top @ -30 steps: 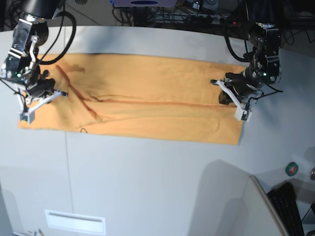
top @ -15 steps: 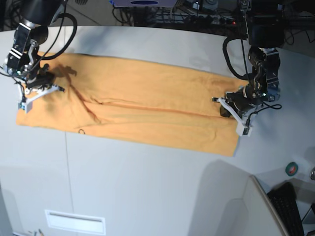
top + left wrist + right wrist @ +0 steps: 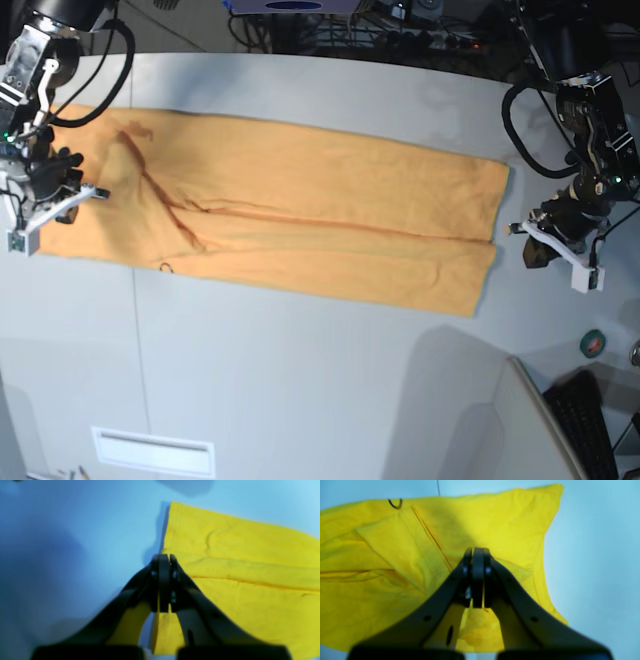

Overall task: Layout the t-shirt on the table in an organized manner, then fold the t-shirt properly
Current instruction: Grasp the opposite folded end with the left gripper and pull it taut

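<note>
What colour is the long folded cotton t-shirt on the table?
Light orange t-shirt, plain; the base view shows it best.

The t-shirt (image 3: pixel 300 215) lies flat on the table (image 3: pixel 300 380) as a long light-orange band, folded lengthwise and running from the left edge of the table toward the right edge, tilted slightly so its right end sits nearer the front. A long crease runs along its middle, and a diagonal fold with darker ridges crosses its left part. A small dark curl of line marking shows at its front edge near the left end, just beside the thin dark seam in the tabletop. The right end is stepped, the rear layer reaching farther right than the front one. The table is pale grey-white, smooth and far wider than the shirt.
</note>
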